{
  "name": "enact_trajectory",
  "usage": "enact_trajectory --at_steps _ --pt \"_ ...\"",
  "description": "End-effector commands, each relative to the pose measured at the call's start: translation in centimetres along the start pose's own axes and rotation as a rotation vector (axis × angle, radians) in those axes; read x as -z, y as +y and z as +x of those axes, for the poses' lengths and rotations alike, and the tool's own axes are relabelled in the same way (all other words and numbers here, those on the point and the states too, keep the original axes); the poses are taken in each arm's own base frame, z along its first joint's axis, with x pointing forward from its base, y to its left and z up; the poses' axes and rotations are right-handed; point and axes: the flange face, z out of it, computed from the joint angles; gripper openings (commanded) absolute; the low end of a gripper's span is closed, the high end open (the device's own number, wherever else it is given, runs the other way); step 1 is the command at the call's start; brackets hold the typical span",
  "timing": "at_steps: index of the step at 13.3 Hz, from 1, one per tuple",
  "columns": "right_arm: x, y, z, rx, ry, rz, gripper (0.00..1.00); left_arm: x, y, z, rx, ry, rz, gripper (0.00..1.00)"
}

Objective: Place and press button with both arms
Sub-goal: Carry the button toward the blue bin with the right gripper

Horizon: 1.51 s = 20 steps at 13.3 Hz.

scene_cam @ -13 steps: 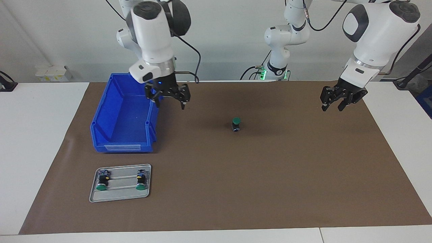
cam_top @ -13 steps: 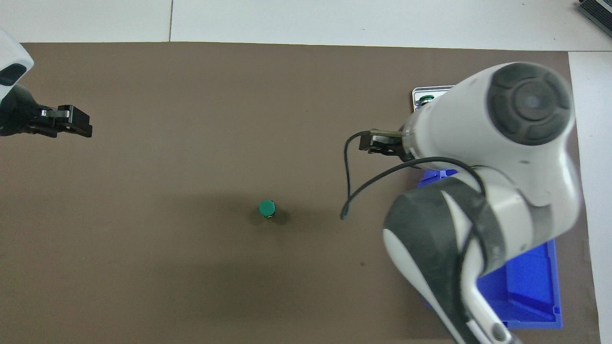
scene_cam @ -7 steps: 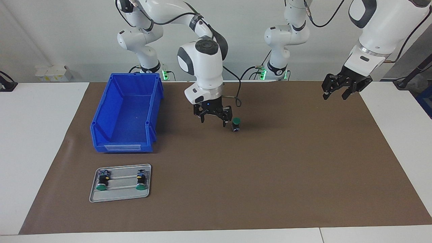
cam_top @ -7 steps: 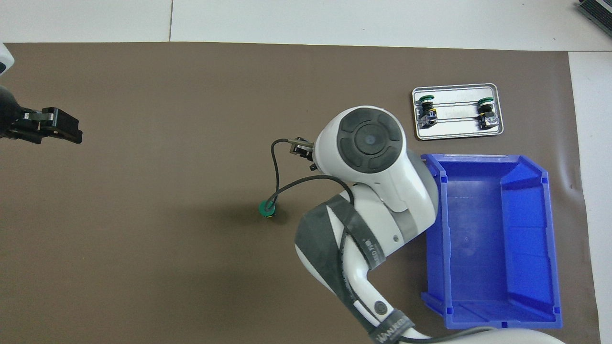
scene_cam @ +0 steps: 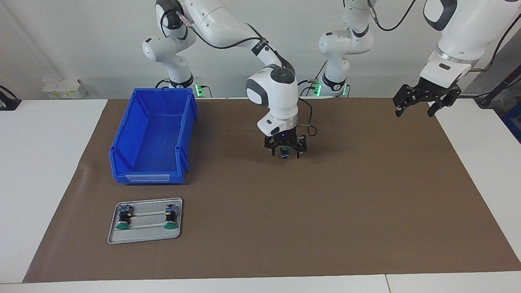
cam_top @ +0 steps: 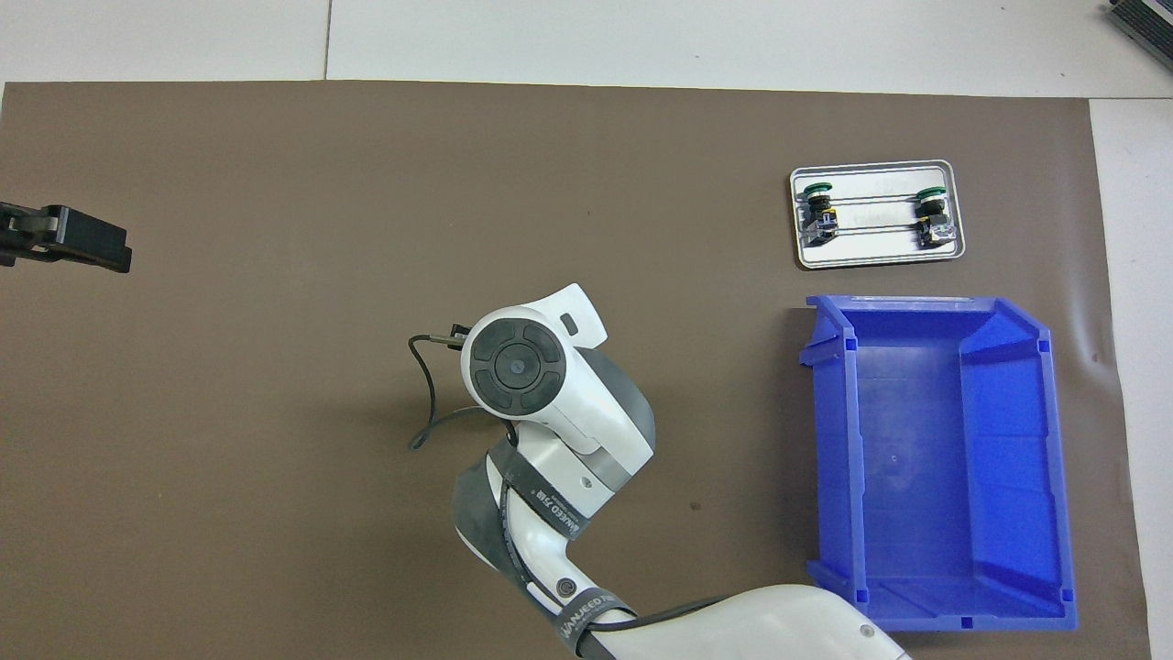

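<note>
— How did the right end effector [scene_cam: 285,152] sit?
— Pointed straight down at mid-bench, fingers spread above the button [scene_cam: 285,153], which stood on the brown mat [scene_cam: 325,211]; they were not gripping it. Its arm bent down from above.
— And the left end effector [scene_cam: 423,99]?
— Raised over the mat's corner at its own end of the bench, fingers spread, waiting.
— Counts?
— Three buttons: two spare buttons [scene_cam: 122,218] lay in the metal tray [scene_cam: 142,236] toward the bench's outer edge. One blue bin [scene_cam: 152,134], nothing visible inside.
</note>
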Motion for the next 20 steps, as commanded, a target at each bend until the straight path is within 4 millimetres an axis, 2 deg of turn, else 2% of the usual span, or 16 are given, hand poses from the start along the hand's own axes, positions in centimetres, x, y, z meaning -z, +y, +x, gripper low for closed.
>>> enact_trajectory --at_steps 1,2,4,7,10,15,16,17,19,20 --pt "-0.9 -0.1 -1.1 0.027 -0.006 -0.024 1.00 -1.4 -0.8 -1.2 0.001 0.046 0.019 1.00" --pt "-1.4 0.2 -1.9 0.035 -0.014 -0.033 1.00 -1.9 -0.9 -1.4 0.004 0.065 0.019 1.00" --pt "-1.4 -0.3 -3.8 0.058 -0.031 -0.046 1.00 -3.0 -0.7 -1.9 0.014 0.087 0.020 1.00" --pt "-2.1 0.5 -4.6 0.067 -0.044 -0.067 1.00 -3.2 -0.1 -2.1 0.036 0.093 -0.037 1.00" --pt "-2.2 1.0 -4.7 0.097 -0.050 -0.073 1.00 -3.3 -0.1 -2.1 0.053 0.087 -0.047 1.00" --pt "-2.3 0.9 -5.0 0.106 -0.054 -0.077 0.93 -3.7 -0.6 -3.0 0.052 0.046 -0.046 1.00" --pt "-2.3 1.0 -5.0 0.108 -0.055 -0.078 0.88 -3.9 -0.7 -3.3 0.053 0.037 -0.046 1.00" --pt "-2.3 1.1 -5.1 0.112 -0.055 -0.080 0.75 -4.1 -0.7 -3.4 0.053 0.034 -0.046 1.00" --pt "-2.3 1.2 -5.1 0.132 -0.057 -0.080 0.28 -4.4 -0.7 -3.8 0.056 0.012 -0.046 1.00" --pt "-2.4 1.2 -5.2 0.132 -0.058 -0.081 0.10 -4.4 -0.7 -3.9 0.059 0.004 -0.047 1.00"
